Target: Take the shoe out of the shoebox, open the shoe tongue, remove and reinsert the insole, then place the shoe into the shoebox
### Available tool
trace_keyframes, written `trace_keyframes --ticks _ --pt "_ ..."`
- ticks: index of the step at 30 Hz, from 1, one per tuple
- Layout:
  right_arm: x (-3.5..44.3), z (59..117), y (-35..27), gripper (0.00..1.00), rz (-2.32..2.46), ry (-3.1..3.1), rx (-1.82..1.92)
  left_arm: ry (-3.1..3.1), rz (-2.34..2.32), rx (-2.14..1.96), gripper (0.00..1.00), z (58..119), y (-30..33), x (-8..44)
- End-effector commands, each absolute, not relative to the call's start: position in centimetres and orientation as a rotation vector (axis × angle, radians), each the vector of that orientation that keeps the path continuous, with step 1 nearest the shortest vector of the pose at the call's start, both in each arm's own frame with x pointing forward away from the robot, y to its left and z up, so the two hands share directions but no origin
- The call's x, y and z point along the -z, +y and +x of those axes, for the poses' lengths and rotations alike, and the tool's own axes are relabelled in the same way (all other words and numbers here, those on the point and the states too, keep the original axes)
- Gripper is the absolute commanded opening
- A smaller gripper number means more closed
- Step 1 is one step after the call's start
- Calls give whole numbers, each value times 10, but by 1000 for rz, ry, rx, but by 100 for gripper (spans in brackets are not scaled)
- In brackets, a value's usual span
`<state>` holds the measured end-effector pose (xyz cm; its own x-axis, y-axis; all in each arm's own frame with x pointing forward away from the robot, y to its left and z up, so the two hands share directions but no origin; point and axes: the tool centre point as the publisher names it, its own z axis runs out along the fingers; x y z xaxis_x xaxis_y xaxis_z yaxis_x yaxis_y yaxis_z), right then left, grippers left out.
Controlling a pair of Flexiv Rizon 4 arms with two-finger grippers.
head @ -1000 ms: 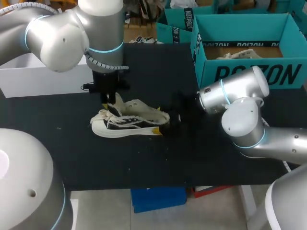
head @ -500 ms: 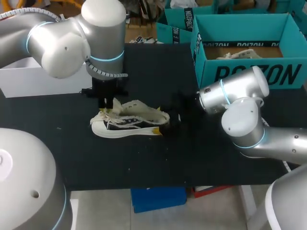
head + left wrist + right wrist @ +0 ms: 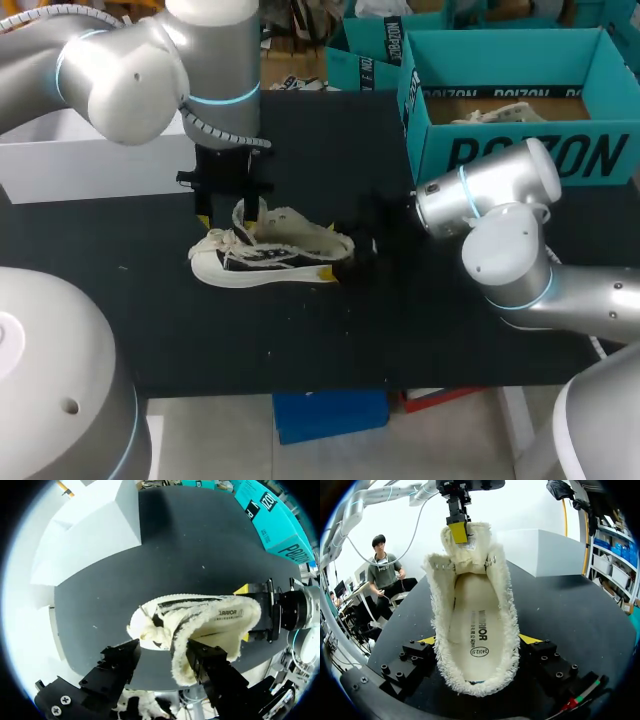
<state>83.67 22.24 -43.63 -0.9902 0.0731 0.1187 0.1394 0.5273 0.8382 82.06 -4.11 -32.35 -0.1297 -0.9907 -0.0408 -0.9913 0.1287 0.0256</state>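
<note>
The left tool [image 3: 232,214] hangs over the front of the shoe [image 3: 270,255] with its fingers spread. The tongue [image 3: 186,647] stands up between them and leans on one finger. No second contact shows, so this tool is open, not pinching. The right tool [image 3: 479,641] sits low at the heel end and is closed on the shoe, with a yellow tip pressed against each side of the fuzzy collar. The shoe rests upright on its sole on the tabletop [image 3: 300,340], toe toward the left arm's side, with laces [image 3: 215,242] loose over the front. The insole [image 3: 474,625] lies flat inside, in plain sight through the wide mouth. The shoebox [image 3: 520,155] stands open at the tabletop's far right corner, well apart from the shoe.
</note>
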Motion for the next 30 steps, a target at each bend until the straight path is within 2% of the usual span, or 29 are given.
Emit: trace_keyframes --ticks 1,2,3,4,5,6,7,16,30 --pt "437 837 222 0 -189 -2685 1481 2752 -1793 -28 100 823 -32 289" --pt "437 837 222 0 -189 -2685 1481 2843 -1675 -29 93 822 -33 283" --pt "437 837 222 0 -189 -2685 1481 2913 -1567 -36 70 821 -34 279" --pt "437 837 222 0 -189 -2685 1481 2986 -1446 -39 62 821 -36 275" --pt "437 837 222 0 -189 -2685 1481 3034 -1334 -49 32 820 -37 272" --pt "437 837 222 0 -189 -2685 1481 3067 -1235 -58 8 820 -41 271" --pt "437 837 222 0 -189 -2685 1481 3103 -1135 -69 0 820 -44 269" --pt "437 837 222 0 -189 -2685 1481 3323 -470 -133 0 822 -70 275" --pt "437 837 222 0 -189 -2685 1481 3391 -450 -106 0 825 -78 274"
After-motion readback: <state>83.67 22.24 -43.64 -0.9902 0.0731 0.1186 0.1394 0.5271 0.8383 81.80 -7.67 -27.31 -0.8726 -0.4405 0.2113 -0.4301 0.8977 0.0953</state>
